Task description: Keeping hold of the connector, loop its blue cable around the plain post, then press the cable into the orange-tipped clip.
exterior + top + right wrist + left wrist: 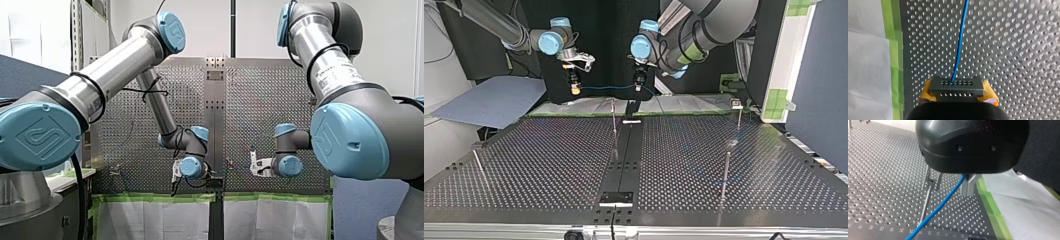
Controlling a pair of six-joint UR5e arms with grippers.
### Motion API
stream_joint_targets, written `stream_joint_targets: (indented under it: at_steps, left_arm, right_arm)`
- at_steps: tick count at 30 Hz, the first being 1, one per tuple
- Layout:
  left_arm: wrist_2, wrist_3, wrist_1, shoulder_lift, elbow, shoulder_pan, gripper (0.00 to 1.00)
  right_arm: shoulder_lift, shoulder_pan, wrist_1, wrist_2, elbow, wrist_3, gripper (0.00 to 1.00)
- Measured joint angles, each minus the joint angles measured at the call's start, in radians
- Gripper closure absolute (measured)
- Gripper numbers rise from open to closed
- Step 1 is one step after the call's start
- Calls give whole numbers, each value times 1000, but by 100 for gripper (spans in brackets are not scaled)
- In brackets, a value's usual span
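Within right end effector (pixel 958 94), connector (pixel 956 85) clamped

In the left wrist view the black housing of my left gripper (pixel 967 193) covers its fingers' roots, and the blue cable (pixel 940 206) leaves the picture short of its far end. In the right wrist view the connector (pixel 956 86) hides most of the yellow pads (pixel 990 95) (only the outer corners show), and my right gripper (pixel 958 93) is cut off at the edge. In the front view the cable is too thin to trace.

A white wall (pixel 210 30) stands behind the perforated table (pixel 549 160), a blue-grey partition (pixel 819 85) at the top view's right.
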Motion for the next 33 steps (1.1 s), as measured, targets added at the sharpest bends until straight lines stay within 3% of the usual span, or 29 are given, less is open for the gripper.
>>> stream_joint_targets:
  at_steps: [6,9,16,24,33]
  left_arm:
    - [19,3,33,0,3,0,98]
    - [28,1,42,0,10,0,98]
    - [54,-32,46,-1,35,2,98]
    - [75,-66,45,-4,55,3,98]
    - [83,-88,22,-62,94,4,98]
  right_arm:
    - [16,-52,-9,-17,0,2,100]
    - [41,-67,-20,-19,-3,2,100]
    - [60,-73,-10,-21,-28,-1,100]
    - [61,-75,48,-25,-87,-16,100]
    - [61,-76,64,-27,-100,-27,100]
